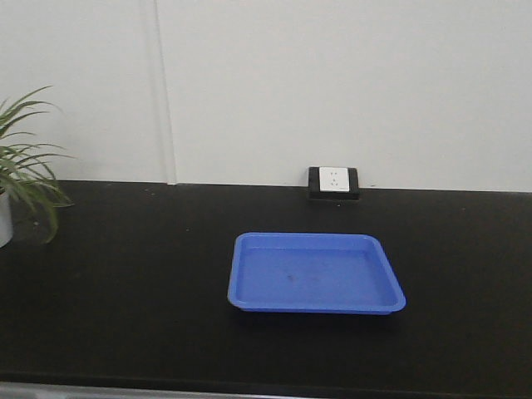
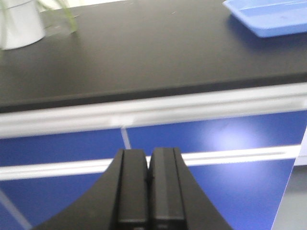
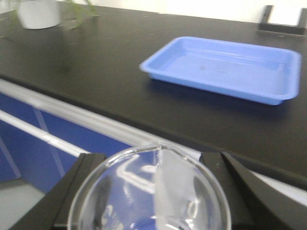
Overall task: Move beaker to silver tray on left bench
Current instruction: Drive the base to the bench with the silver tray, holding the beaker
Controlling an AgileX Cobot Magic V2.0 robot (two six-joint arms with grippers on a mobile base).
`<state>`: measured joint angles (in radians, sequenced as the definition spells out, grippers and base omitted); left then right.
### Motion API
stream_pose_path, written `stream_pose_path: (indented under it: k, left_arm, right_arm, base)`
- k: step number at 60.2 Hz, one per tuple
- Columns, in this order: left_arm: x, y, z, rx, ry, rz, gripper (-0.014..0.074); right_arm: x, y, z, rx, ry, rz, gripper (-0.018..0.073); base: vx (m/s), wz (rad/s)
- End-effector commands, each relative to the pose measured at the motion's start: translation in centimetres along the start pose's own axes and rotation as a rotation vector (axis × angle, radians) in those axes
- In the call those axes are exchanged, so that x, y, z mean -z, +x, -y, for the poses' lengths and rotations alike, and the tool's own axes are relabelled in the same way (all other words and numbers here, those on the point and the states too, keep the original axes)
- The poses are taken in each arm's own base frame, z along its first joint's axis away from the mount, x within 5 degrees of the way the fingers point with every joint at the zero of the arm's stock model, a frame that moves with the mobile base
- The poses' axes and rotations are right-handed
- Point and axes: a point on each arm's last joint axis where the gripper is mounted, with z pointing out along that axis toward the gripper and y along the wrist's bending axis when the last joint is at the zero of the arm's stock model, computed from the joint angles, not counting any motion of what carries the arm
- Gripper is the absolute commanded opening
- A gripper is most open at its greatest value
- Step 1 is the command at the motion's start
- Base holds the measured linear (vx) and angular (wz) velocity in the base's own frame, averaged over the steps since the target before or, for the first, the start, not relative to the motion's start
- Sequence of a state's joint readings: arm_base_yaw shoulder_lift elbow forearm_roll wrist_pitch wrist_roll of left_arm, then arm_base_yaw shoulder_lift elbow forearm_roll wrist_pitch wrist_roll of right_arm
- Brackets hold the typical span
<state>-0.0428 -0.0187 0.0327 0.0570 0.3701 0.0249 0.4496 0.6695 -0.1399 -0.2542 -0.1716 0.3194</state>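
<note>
Short of the blue tray (image 1: 316, 278), out past the front edge of the bench (image 1: 125, 283) and above the floor, the beaker (image 3: 144, 187) sits in the right gripper (image 3: 152, 201). The jaws stand one on each side of the beaker below the rim and appear to pinch it.

The left gripper (image 2: 148, 191) hangs higher than the worktop, facing the blue cabinet fronts (image 2: 216, 143), well to the plant side of the blue tray. Its jaws are pressed together with nothing between them.

The silver tray is not in any view. The blue tray is bare. A potted plant (image 1: 21, 174) stands far to its left and a wall socket (image 1: 334, 181) sits just behind it.

Handling assessment:
- The beaker is thin clear glass, judged light, rigid, smooth and breakable.
- The wall offers little friction, so it could slip or tilt under a sudden swing.
- Heavy squeezing risks cracking it.
- The sound hold is across the cylinder, mid-wall, with the rim upward.
- It should be set down gently, base flat.
</note>
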Motion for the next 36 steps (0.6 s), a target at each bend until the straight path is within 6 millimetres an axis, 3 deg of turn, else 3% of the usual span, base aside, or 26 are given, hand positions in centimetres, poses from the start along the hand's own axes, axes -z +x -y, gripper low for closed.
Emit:
stream_pose_path:
  k: [1,36]
  left_arm:
    - [-0.16,-0.08,0.08,0.002,0.008,0.063,0.0001]
    - [-0.16,-0.08,0.08,0.002,0.008,0.063,0.0001]
  right_arm:
    - [0.07,-1.75,-0.27,0.006,-0.025,0.111,-0.0011]
    - [0.07,-1.75,-0.27,0.006,-0.025,0.111,-0.0011]
  base:
    - [-0.33,0.36]
    - [-0.33,0.42]
